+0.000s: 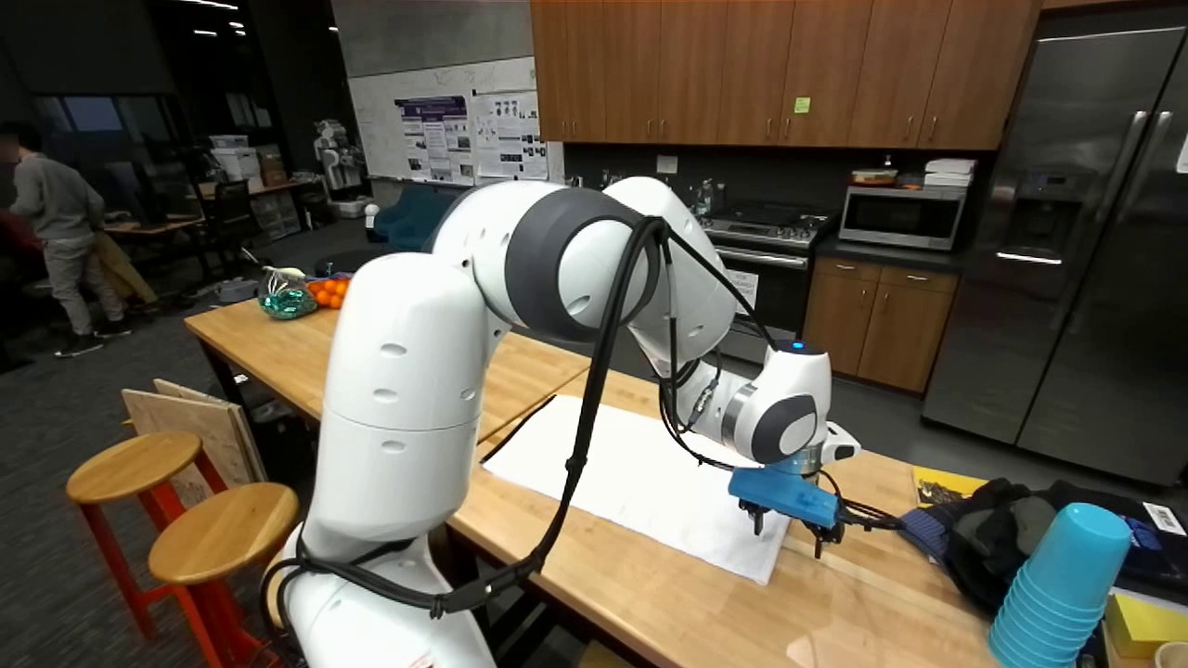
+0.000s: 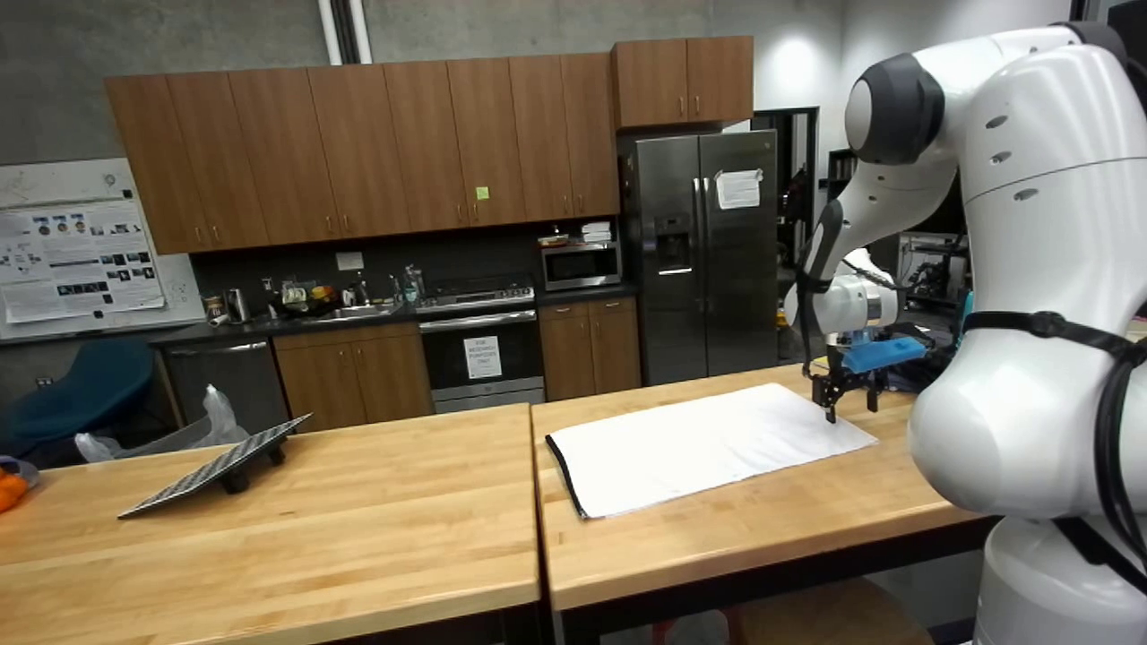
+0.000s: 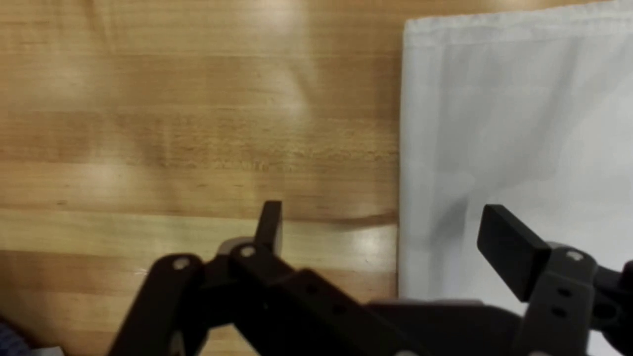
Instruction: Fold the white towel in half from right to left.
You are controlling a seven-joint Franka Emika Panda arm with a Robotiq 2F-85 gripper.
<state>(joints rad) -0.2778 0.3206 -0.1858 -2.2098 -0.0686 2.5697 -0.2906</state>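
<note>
The white towel [image 1: 650,482] lies flat and spread out on the wooden table in both exterior views [image 2: 699,448]. A thin black strip runs along its end far from the gripper. My gripper [image 1: 787,544] is above the towel's opposite end, near a corner. It is open and empty, pointing down, in both exterior views [image 2: 851,415]. In the wrist view, the jaws [image 3: 381,212] straddle the towel's straight edge. One finger is over bare wood and one over the towel [image 3: 559,133]. A towel corner shows at the top. The fingertips appear above the cloth, not touching it.
A stack of blue cups [image 1: 1058,584], a dark cloth pile [image 1: 1012,538] and a yellow packet [image 1: 937,487] are on the table beyond the gripper. A tilted checkered board [image 2: 215,466] stands on the adjoining table. Bagged oranges [image 1: 329,291] lie farther off.
</note>
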